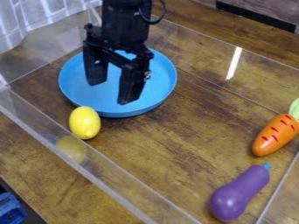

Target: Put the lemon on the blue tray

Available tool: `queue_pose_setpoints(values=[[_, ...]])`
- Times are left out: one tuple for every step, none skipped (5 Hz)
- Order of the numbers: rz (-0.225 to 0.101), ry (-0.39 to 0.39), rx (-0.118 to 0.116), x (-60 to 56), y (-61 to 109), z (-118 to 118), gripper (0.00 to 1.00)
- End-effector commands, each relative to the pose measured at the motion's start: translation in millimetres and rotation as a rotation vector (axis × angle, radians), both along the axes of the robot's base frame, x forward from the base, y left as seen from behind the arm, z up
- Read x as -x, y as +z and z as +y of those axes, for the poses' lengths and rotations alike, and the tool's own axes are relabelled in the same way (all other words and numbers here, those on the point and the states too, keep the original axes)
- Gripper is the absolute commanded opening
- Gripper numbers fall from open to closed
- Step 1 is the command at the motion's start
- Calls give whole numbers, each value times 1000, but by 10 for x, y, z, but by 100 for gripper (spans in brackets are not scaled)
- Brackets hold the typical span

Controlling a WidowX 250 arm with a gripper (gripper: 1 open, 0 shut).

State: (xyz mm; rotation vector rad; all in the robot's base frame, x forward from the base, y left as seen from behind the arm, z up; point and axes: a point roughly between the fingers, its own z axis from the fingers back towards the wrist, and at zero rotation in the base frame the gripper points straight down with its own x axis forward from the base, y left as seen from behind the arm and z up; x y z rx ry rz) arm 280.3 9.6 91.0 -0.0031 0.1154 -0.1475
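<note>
The lemon (84, 122) is a small bright yellow oval lying on the wooden table, just off the front-left rim of the blue tray (163, 86). That tray is a large round shallow blue dish at the upper left. My black gripper (111, 86) hangs over the tray's left half, pointing straight down, open, with nothing between its fingers. It stands above and to the right of the lemon, apart from it.
An orange carrot (277, 134) lies at the right edge and a purple eggplant (239, 193) at the lower right. Clear plastic walls (47, 131) ring the wooden work area.
</note>
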Motion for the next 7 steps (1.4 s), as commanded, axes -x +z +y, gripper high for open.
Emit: queue_pose_setpoints(values=[[-33, -15, -7, -6, 7, 131, 100], [-37, -31, -10, 8, -48, 182, 100], [-43, -37, -16, 37, -108, 263, 100], [-47, -37, -23, 69, -171, 337, 100], [-49, -31, -28, 84, -242, 422, 100], [-47, -29, -30, 112, -391, 480, 100], [-54, -47, -25, 109, -567, 496, 100]])
